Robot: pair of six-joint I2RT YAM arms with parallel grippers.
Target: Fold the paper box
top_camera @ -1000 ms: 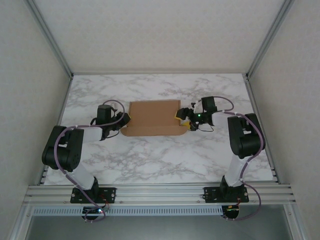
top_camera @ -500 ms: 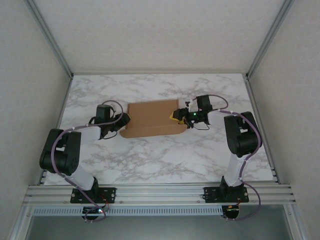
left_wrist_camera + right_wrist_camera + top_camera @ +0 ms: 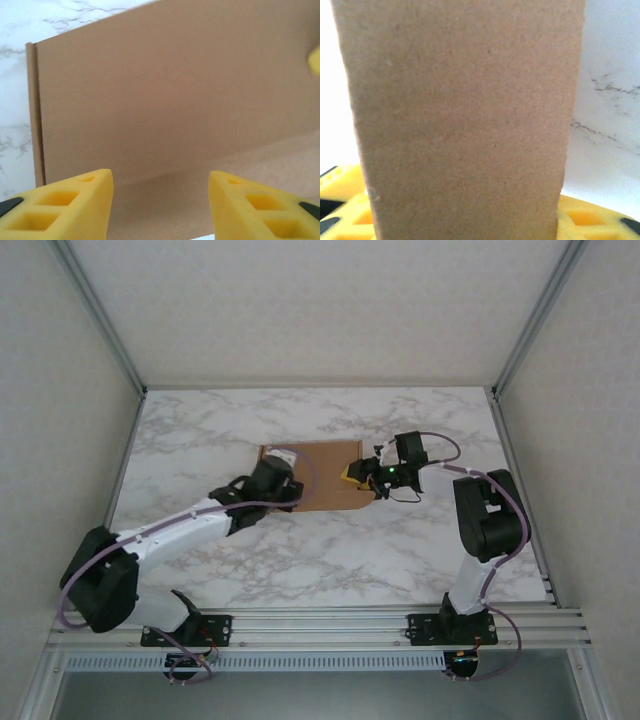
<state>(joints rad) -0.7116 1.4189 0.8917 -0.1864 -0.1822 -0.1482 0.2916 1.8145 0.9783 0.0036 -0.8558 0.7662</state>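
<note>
— two sets of fingers, one paper box (image 3: 322,462). where does it lie?

— on the marble worktop (image 3: 400,550), centred and a little toward the far side. its long axis runs left to right, across both arms.

— and the left fingers (image 3: 75,205)?

— apart, with nothing between them. they hover over the box's near-left part and look across the brown panel toward the far edge. a crease (image 3: 250,154) crosses the panel just ahead of them, and a narrow folded strip (image 3: 32,115) runs along the box's left short end.

— the right fingers (image 3: 592,220)?

— at the box's right short end. a cardboard flap (image 3: 465,110) stands upright right in front of the wrist camera, rising from between the yellow pads. it spans the whole gap, but i cannot tell whether they clamp it or just flank it.

— so which arm is nearer the next fold?

— i'd judge the right. it is already at the end flap, and that flap hinges across the long axis, so it would tip inward toward the left. the left arm (image 3: 170,530) reaches in diagonally and sits over the panel, well placed to pin the box while the flap turns.

— the risk?

— probably the light box skidding along its long axis if nothing presses down.
</note>
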